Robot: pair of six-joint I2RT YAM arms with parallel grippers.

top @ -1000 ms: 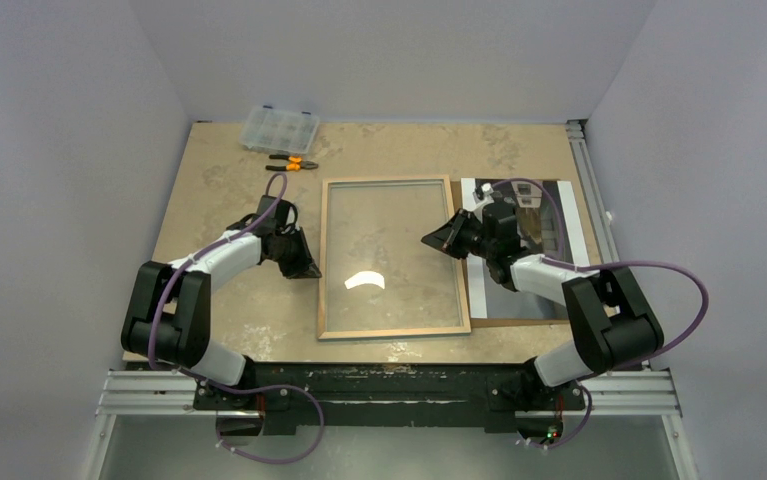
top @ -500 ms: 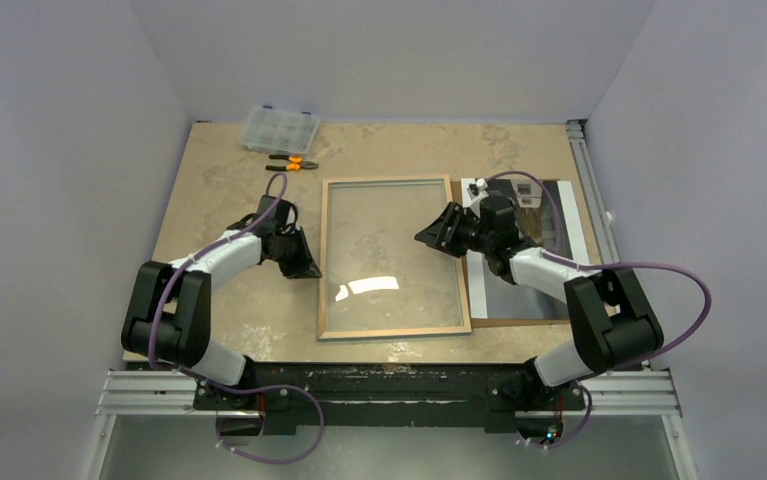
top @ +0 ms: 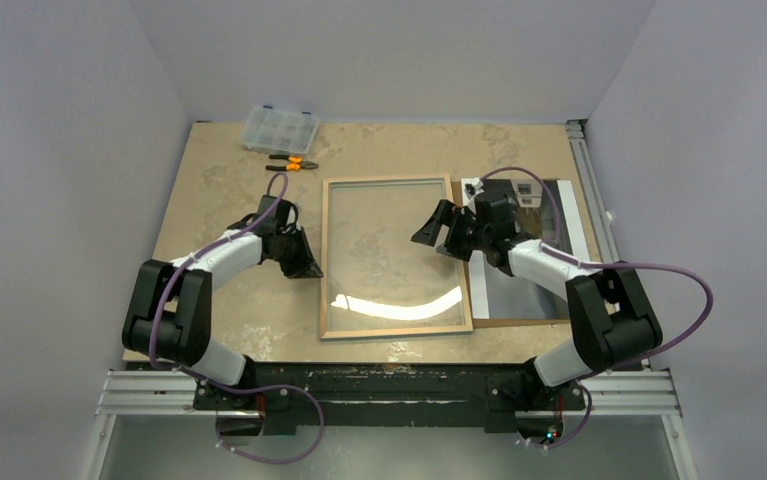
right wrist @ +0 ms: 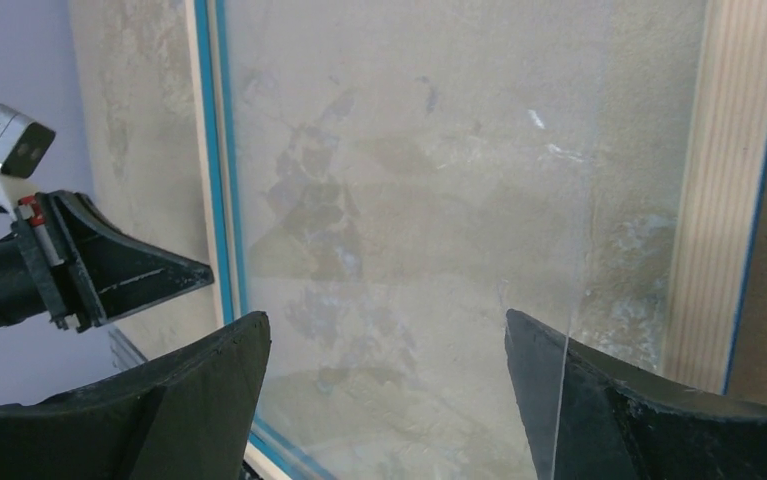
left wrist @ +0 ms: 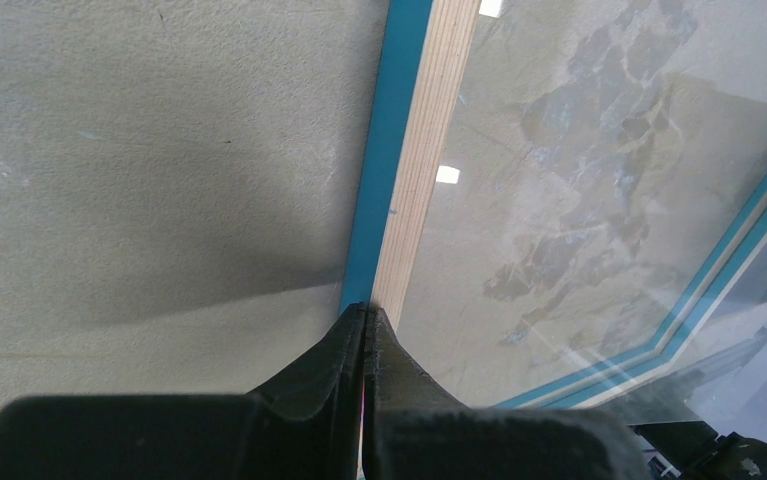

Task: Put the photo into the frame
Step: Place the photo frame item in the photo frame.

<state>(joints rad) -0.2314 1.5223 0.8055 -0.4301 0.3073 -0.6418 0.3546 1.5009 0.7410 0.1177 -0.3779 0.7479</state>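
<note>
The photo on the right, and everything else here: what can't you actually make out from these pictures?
- The photo: top view, the right arm lies across it; its picture is too small to read.
- The compartment box: top view, contents too small.
- Left gripper: left wrist view, shut at the frame edge; touching or not is unclear.
</note>
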